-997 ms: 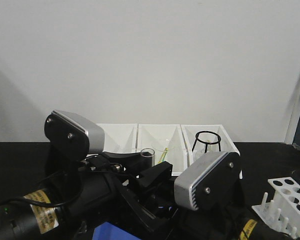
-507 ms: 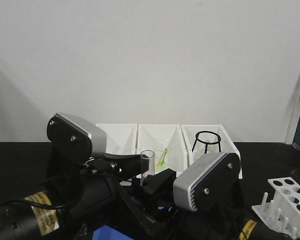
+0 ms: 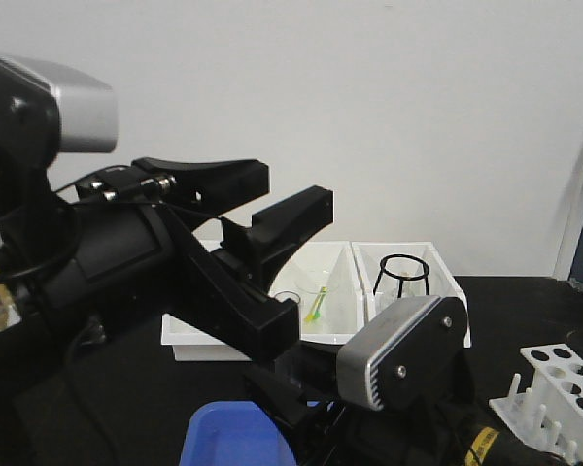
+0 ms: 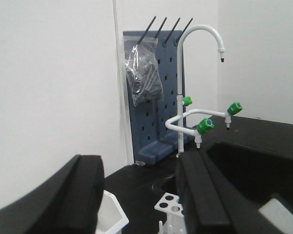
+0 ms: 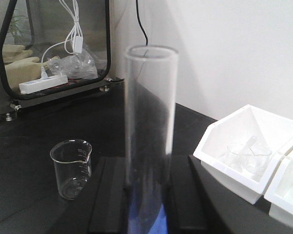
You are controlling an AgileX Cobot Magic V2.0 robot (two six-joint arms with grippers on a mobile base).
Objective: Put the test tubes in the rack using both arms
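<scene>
Right wrist-mounted view: clamping a test tube (image 5: 150,122) upright between the two black fingers of the right gripper (image 5: 146,209), open rim uppermost. Standing apart on the black bench (image 5: 34,141), toward the picture's left, a glass beaker (image 5: 71,168); lying toward the right, white bins (image 5: 234,156). Exterior front-facing view: hanging high, the left arm (image 3: 107,243), with the left gripper (image 3: 293,189) gaping wide and grasping nothing. Peeking out just below those fingers, the tube's rim, in front of the middle bin. Sitting well apart from the tube at the right edge, the rack (image 3: 568,388).
</scene>
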